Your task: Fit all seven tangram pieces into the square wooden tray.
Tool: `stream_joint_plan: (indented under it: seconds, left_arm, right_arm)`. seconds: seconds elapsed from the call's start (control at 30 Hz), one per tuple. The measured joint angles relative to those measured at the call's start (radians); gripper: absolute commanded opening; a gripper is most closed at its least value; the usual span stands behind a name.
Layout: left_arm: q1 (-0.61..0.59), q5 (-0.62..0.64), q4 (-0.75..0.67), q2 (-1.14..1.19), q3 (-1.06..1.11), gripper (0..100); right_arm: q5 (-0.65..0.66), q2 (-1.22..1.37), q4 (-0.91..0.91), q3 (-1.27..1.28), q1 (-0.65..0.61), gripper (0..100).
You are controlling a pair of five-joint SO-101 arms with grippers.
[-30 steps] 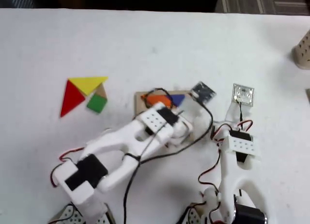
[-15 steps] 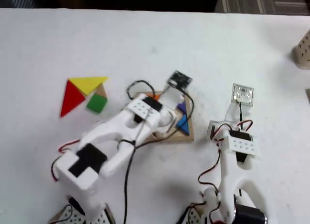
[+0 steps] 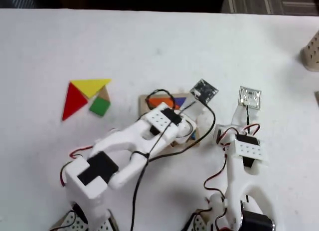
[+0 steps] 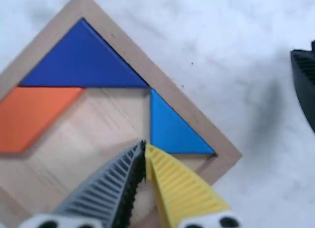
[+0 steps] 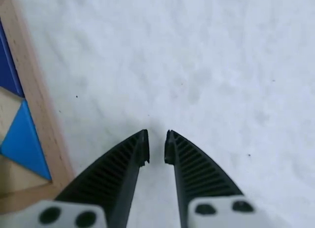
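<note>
The left gripper [image 4: 143,148] hangs closed and empty over the partly filled wooden tray [image 4: 187,111]. The red triangle [image 3: 73,101], yellow triangle [image 3: 90,86], green square [image 3: 99,107] and tan triangle [image 3: 103,94] lie well apart to its left, nearer this arm than the right gripper [image 5: 156,146], which is slightly parted and empty.

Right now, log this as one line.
left gripper shut over square wooden tray | placed: dark blue triangle, light blue triangle, orange parallelogram | right gripper open

We could read no word, number, label or sign anywhere. The wooden tray [image 4: 187,113], the tangram pieces [image 4: 83,60] and the white table [image 3: 199,41] all showed plain, unmarked surfaces to us.
</note>
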Motion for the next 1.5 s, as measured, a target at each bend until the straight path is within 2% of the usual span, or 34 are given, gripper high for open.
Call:
stream_joint_plan:
  seconds: [0.2, 0.33, 0.5, 0.67, 0.8, 0.93, 1.07, 1.13, 1.37, 1.5]
  left_arm:
    - [-0.002, 0.000, 0.003, 0.000, 0.000, 2]
    - [-0.064, 0.000, 0.101, -0.008, 0.000, 2]
    - [-0.253, 0.000, 0.230, -0.103, 0.000, 2]
    - [-0.503, 0.002, 0.301, -0.158, 0.000, 2]
    - [-0.641, 0.002, 0.328, -0.158, 0.000, 2]
    - [-0.741, 0.002, 0.330, -0.124, 0.000, 11]
    - [-0.778, 0.003, 0.321, -0.077, -0.038, 26]
    - [-0.779, 0.003, 0.321, -0.057, -0.063, 30]
    - [-0.778, 0.121, 0.321, 0.012, -0.192, 30]
    - [-0.778, 0.138, 0.321, 0.110, -0.282, 30]
  right_arm:
    - [0.000, 0.000, 0.000, 0.000, 0.000, 6.2]
    - [0.000, 0.000, 0.000, 0.000, 0.000, 6.2]
    - [0.000, 0.000, 0.000, 0.000, 0.000, 6.2]
    - [0.000, 0.000, 0.000, 0.000, 0.000, 6.2]
    - [0.000, 0.000, 0.000, 0.000, 0.000, 6.1]
    - [0.000, 0.000, 0.000, 0.000, 0.000, 6.0]
    - [0.000, 0.000, 0.000, 0.000, 0.000, 6.0]
    - [0.000, 0.000, 0.000, 0.000, 0.000, 6.0]
    - [0.000, 0.000, 0.000, 0.000, 0.000, 6.0]
    - [0.000, 0.000, 0.000, 0.000, 0.000, 6.0]
